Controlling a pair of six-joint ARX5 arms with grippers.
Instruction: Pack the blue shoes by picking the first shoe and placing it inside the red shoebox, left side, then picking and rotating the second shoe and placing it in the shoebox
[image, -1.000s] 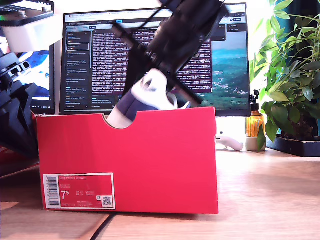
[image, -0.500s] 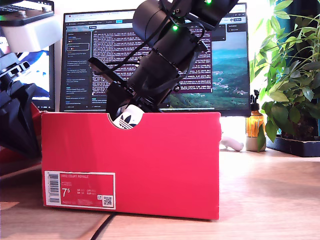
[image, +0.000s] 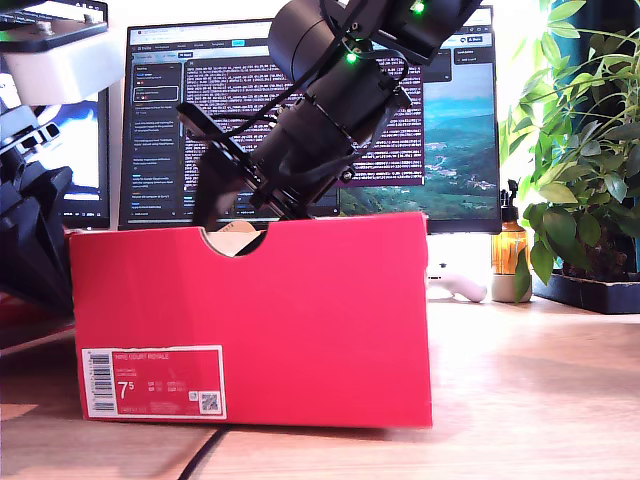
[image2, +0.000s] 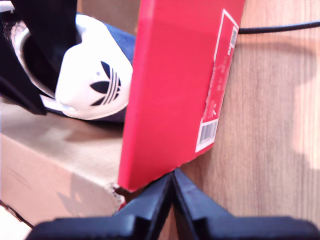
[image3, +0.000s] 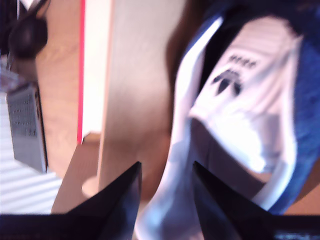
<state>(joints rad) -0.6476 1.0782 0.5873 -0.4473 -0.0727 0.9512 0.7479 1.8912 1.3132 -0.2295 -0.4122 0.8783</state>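
The red shoebox (image: 250, 320) stands in the foreground of the exterior view, its label at the lower left. My second gripper (image: 232, 200) reaches down into it from the exterior view's upper right, its tips hidden behind the front wall. In the second wrist view my second gripper (image3: 167, 175) is open, with the white collar of a blue shoe (image3: 250, 100) lying loosely between its fingers. The first wrist view shows that blue shoe (image2: 95, 85) resting in the shoebox (image2: 170, 90), white heel tab showing. My first gripper (image2: 173, 181) is shut just outside the box's corner.
A monitor (image: 450, 120) stands behind the box. On the exterior view's right are a plant (image: 580, 150), an amber bottle (image: 508, 250) and a white controller (image: 460, 285). A black cable (image2: 280, 27) lies on the wooden table. A black arm (image: 30, 230) sits at the exterior view's left edge.
The second arm lowered the shoe from above the rim into the box, so it no longer shows in the exterior view. The box slid slightly toward the exterior view's left.
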